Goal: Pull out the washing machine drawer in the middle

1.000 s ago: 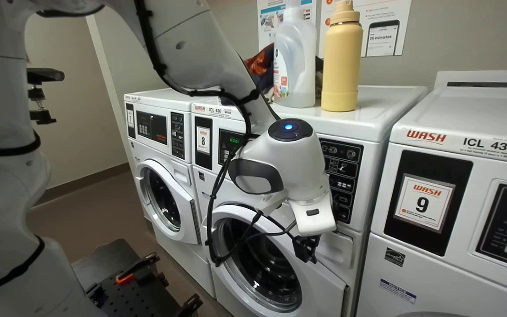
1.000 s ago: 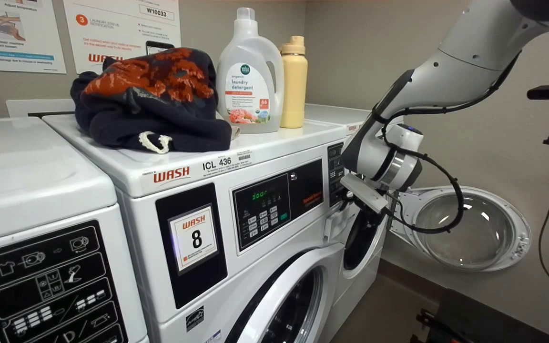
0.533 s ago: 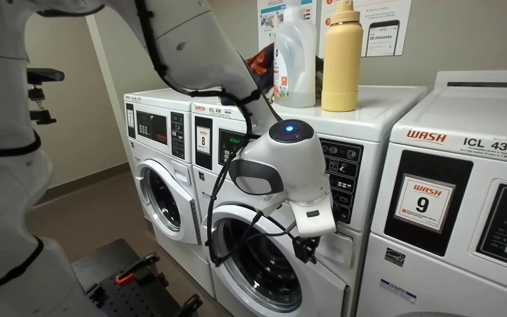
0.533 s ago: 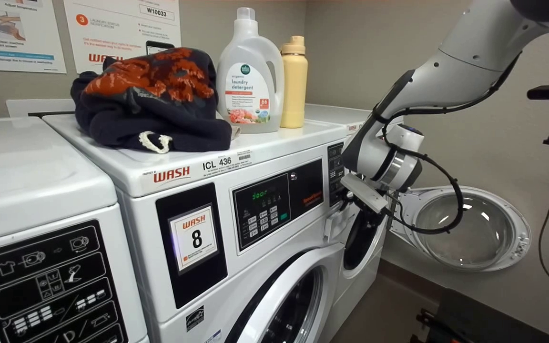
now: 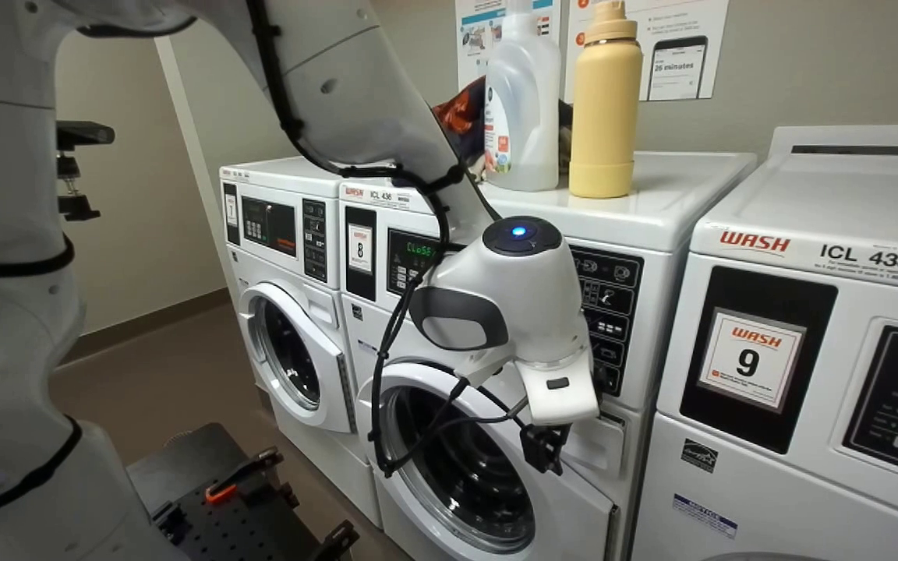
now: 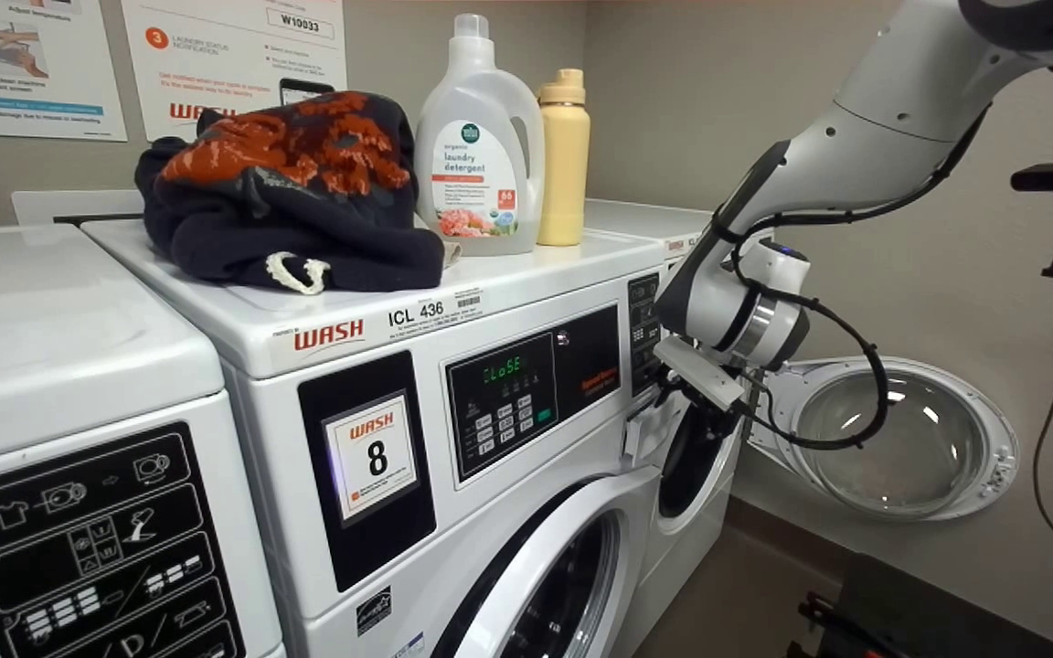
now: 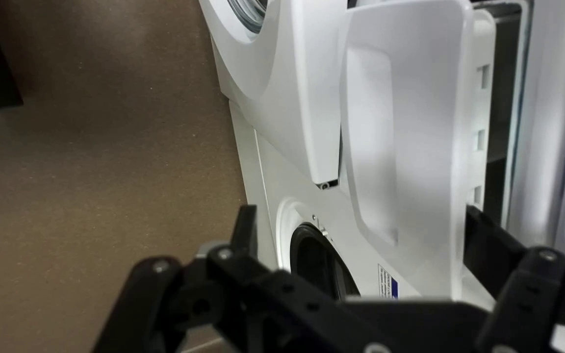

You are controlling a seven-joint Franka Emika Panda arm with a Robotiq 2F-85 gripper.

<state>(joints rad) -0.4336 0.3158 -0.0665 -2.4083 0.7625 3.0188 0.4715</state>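
The washing machine drawer has a plain white front and stands slightly out, with a dark gap behind it in the wrist view. It also shows, partly covered by the gripper, in both exterior views. My gripper is open. One black finger is in the gap behind the drawer front's upper edge; the other is well apart in front of it. The gripper also shows in both exterior views, its fingertips unclear. The washing machine is the middle one, marked 8.
Washers stand on both sides, marked 9 and 7. Washer 9's round door hangs open. A detergent bottle, a yellow bottle and dark clothes are on the middle washer. Its porthole door is below the drawer.
The arm and gripper have shifted slightly to the right and down in an exterior view. The washer's green display now reads "CLoSE" instead of "door".
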